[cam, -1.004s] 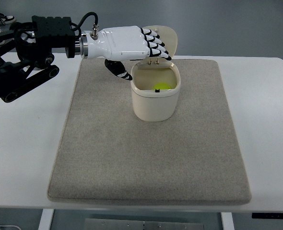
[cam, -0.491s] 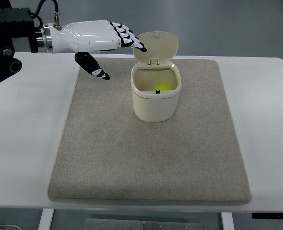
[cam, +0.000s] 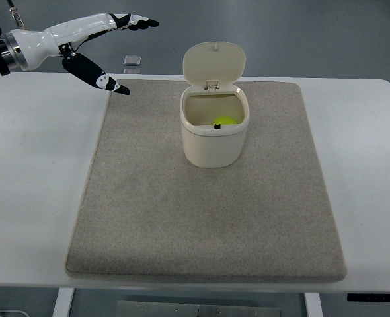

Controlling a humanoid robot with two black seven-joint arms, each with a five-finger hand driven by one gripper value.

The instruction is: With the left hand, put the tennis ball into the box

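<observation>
Tennis ball (cam: 225, 121) inside box (cam: 214, 139), lid (cam: 214, 62) upright, box on mat (cam: 201, 198) on surface (cam: 30, 185). Left hand (cam: 92, 39) at upper left, well apart from box, fingers spread, empty. Placement looks done; next likely retreat, perhaps shutting lid.

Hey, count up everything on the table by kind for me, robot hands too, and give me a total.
Mat: 1
Box, lid open: 1
Tennis ball, inside the box: 1
Left hand, open, at the upper left: 1
Total: 4
</observation>
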